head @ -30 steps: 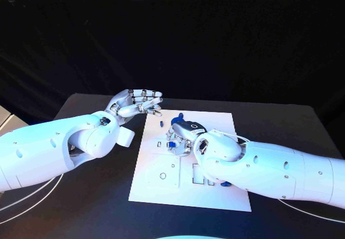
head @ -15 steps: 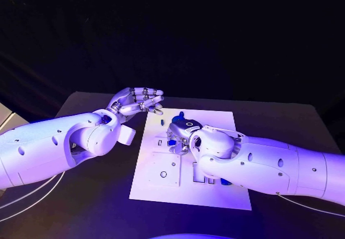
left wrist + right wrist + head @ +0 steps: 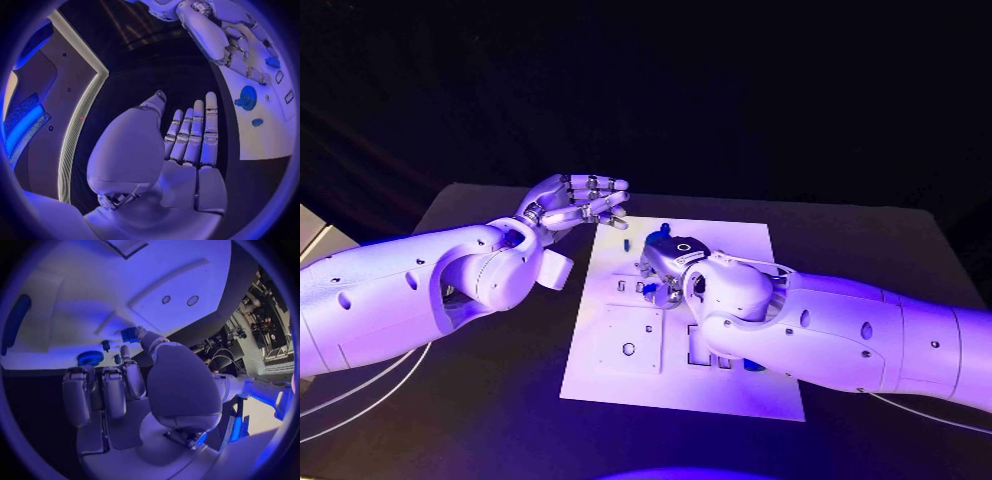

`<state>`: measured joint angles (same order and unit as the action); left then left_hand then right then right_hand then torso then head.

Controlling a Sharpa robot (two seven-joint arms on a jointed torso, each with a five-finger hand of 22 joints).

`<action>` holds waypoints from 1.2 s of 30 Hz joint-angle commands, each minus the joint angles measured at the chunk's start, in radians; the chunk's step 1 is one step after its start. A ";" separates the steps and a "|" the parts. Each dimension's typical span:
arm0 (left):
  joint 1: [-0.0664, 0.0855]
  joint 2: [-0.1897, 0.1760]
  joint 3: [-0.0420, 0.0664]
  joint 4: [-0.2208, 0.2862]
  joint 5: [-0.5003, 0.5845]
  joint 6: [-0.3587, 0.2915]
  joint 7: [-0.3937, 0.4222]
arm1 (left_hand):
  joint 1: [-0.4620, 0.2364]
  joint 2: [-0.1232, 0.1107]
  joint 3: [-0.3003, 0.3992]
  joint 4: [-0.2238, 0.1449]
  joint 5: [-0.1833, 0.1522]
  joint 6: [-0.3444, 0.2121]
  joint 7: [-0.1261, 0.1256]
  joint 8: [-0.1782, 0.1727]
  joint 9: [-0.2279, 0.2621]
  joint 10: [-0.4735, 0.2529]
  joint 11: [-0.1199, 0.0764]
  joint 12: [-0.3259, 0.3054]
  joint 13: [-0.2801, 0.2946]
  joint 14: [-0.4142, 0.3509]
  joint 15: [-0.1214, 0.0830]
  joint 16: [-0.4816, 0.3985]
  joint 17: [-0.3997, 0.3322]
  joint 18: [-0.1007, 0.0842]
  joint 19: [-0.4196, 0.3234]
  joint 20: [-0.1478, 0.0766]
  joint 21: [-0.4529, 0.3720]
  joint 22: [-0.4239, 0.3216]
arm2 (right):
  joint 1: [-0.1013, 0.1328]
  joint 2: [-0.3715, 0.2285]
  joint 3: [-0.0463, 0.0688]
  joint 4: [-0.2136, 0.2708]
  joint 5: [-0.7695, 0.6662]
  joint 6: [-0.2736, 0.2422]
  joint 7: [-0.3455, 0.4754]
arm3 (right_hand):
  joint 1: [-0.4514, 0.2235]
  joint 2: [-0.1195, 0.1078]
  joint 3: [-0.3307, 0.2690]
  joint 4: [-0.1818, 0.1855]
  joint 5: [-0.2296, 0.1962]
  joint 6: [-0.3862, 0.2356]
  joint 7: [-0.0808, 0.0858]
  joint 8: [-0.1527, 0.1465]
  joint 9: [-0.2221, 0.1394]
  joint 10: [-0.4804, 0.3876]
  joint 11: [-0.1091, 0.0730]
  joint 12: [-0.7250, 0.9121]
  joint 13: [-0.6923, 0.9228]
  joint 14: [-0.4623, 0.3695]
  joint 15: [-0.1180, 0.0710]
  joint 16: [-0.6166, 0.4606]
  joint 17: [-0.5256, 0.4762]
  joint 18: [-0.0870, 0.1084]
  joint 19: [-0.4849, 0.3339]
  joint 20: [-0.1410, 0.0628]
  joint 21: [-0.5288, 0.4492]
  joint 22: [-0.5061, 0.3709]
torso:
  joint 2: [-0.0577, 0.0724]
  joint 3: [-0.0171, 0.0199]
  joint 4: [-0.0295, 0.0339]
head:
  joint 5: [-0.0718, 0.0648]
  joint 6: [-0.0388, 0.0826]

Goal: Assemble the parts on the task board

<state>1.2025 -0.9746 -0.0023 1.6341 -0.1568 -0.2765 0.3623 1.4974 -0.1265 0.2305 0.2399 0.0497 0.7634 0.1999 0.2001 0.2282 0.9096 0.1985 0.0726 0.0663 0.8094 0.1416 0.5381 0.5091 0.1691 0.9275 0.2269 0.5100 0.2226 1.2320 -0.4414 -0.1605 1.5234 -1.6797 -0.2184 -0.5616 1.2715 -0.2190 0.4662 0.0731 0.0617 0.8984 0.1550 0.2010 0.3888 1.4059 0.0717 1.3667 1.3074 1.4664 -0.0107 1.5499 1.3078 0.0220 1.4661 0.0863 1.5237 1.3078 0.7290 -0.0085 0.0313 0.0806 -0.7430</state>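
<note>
free: near half of task board [image 3: 632, 385], counter [image 3: 473, 420] on both sides | blocked: board middle under right robot hand [image 3: 668, 268] | left robot hand [image 3: 574, 208] raised beside far-left corner

My left hand [image 3: 574, 207] hangs raised at far left, empty, fingers loosely apart; my right hand [image 3: 666, 262] reaches down, fingertips pinching.

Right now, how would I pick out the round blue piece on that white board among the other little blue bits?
Start at the white rectangular task board in the middle of the black table. Look to its far end, just beyond the robot's right hand resting over the board. There sits the round blue gear-like disc, wider and flatter than the small blue pieces beside it.
</note>
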 commanded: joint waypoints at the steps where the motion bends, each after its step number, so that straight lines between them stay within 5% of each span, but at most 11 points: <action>1: 0.000 0.002 0.001 0.001 0.004 0.011 0.007 | 0.008 0.000 -0.001 -0.002 -0.001 -0.007 0.041 0.003 -0.001 -0.005 0.000 -0.003 -0.001 -0.007 0.001 0.005 0.001 0.010 -0.007 0.002 0.006 0.002 | 0.000 -0.002 0.000 0.002 -0.024 -0.014 -0.002 | 0.005 0.004 -0.005 0.003 -0.003 0.004 -0.001 0.004 0.000 0.002 -0.002 0.005 0.107 0.094 0.005 0.002 0.223 -0.009 0.084 0.009 -0.002 0.224 | 0.000 -0.0001 -0.0005 | 0.000 -0.001; 12: 0.000 0.002 0.001 0.001 0.004 0.011 0.006 | 0.008 0.001 -0.001 -0.002 -0.001 -0.007 0.041 0.003 -0.001 -0.005 0.000 -0.003 -0.001 -0.007 0.001 0.006 0.001 0.010 -0.007 0.002 0.007 0.002 | 0.000 -0.005 0.000 0.003 -0.011 -0.006 0.015 | 0.015 0.009 -0.004 0.000 -0.003 0.025 -0.006 0.016 0.003 0.009 -0.006 0.013 0.111 0.094 0.001 0.002 0.222 -0.009 0.085 0.007 -0.001 0.226 | 0.000 0.0000 -0.0001 | -0.001 -0.002; 24: 0.000 0.002 0.001 0.000 0.004 0.012 0.006 | 0.008 0.001 -0.001 -0.002 -0.001 -0.007 0.041 0.003 -0.001 -0.005 0.000 -0.003 -0.001 -0.007 0.001 0.006 0.001 0.010 -0.007 0.002 0.007 0.002 | 0.000 -0.007 -0.001 0.002 -0.005 -0.006 0.047 | 0.049 0.057 0.049 -0.018 -0.003 0.108 -0.049 0.085 0.020 0.035 -0.042 0.036 0.129 0.095 -0.040 0.001 0.223 -0.011 0.088 -0.029 0.006 0.232 | 0.000 -0.0005 0.0009 | 0.000 -0.006; 36: 0.000 0.002 0.001 0.001 0.004 0.011 0.006 | 0.009 0.001 -0.001 -0.003 -0.001 -0.007 0.041 0.003 -0.002 -0.005 -0.001 -0.003 -0.001 -0.007 0.001 0.006 0.001 0.011 -0.007 0.002 0.008 0.002 | -0.001 0.003 -0.003 -0.012 -0.002 0.014 0.053 | 0.039 0.046 0.046 -0.020 -0.003 0.102 -0.050 0.089 0.020 0.035 -0.044 0.034 0.127 0.095 -0.045 0.002 0.225 -0.011 0.088 -0.035 0.006 0.232 | 0.001 -0.0007 0.0007 | 0.002 -0.010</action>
<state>1.2024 -0.9739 -0.0023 1.6332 -0.1568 -0.2765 0.3619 1.4974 -0.1265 0.2305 0.2399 0.0497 0.7634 0.1999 0.2001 0.2282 0.9096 0.1985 0.0726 0.0663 0.8094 0.1415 0.5380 0.5091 0.1690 0.9275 0.2269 0.5142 0.2232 1.2319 -0.4403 -0.1630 1.5134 -1.6787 -0.2254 -0.5243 1.3189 -0.1714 0.5109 0.0537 0.0617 1.0028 0.1048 0.2863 0.4082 1.4436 0.0339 1.3978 1.3073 1.4666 -0.0505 1.5499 1.3074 0.0220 1.4662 0.0608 1.5237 1.3074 0.7291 -0.0091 0.0317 0.0823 -0.7518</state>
